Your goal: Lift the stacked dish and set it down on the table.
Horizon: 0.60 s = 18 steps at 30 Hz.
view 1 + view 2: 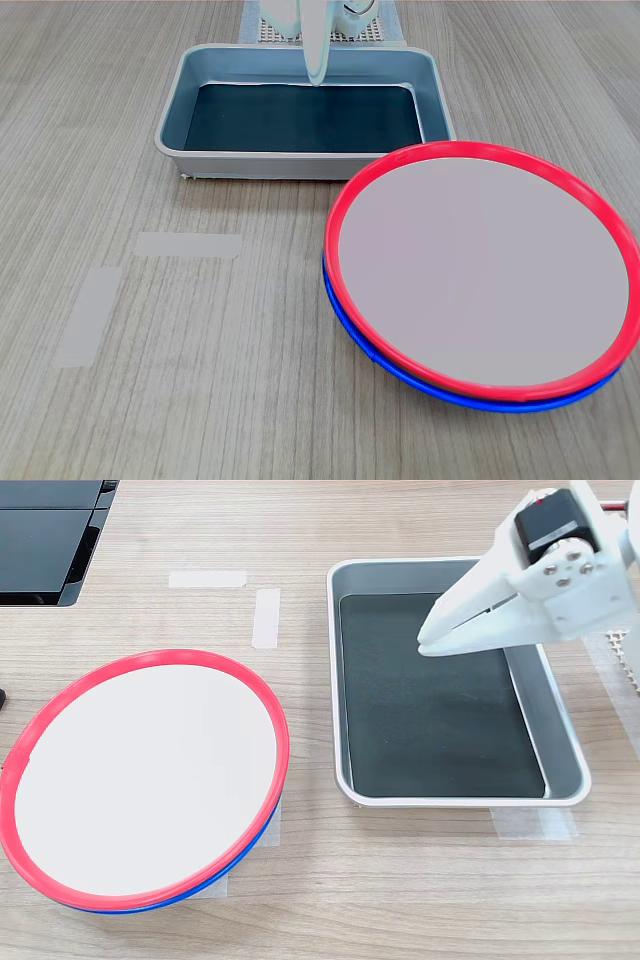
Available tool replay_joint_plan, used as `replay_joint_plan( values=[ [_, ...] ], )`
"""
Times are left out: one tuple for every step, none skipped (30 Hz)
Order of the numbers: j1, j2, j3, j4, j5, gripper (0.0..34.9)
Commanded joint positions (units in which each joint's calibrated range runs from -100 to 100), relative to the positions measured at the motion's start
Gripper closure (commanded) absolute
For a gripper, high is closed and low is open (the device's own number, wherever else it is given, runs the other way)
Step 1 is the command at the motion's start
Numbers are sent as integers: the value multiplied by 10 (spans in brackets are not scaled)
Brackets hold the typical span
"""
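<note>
The stacked dish [480, 275] [145, 780], red-rimmed with a pale flat centre, rests on top of a same-sized blue-rimmed plate [400, 378] [252, 850]. The pair sits on the wood-grain table [200, 400] [400, 900], at the first exterior view's right and the second exterior view's left. My white gripper [317, 80] [425, 645] hangs over the grey tray, well apart from the dish. Its fingers are together and hold nothing.
A grey metal tray [170, 130] [450, 802] with a dark floor lies under the gripper, next to the plates. Several pale tape strips [188, 244] [207, 579] mark the table. A black device [45, 540] sits at the second exterior view's top left.
</note>
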Motion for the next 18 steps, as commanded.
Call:
replay_joint_plan(
  values=[
    [-10, 48, -32, -9, 15, 346],
    [-10, 74, -57, -14, 21, 346],
    [-9, 103, -84, -20, 26, 346],
    [-9, 139, -116, -29, 29, 346],
    [-11, 177, -147, -36, 34, 342],
    [-20, 234, -188, -45, 43, 311],
    [-25, 265, -213, -50, 47, 304],
    [-32, 310, -249, -53, 51, 287],
    [-45, 369, -297, -51, 61, 268],
    [-51, 403, -325, -49, 66, 267],
    [-58, 454, -367, -43, 68, 249],
    [-66, 507, -408, -38, 72, 237],
    [-70, 565, -455, -36, 72, 241],
    [-74, 594, -478, -34, 72, 239],
    [-81, 645, -525, -27, 74, 225],
    [-85, 687, -568, -20, 76, 214],
    [-90, 716, -595, -15, 78, 195],
    [-97, 752, -630, -8, 84, 168]
  ],
)
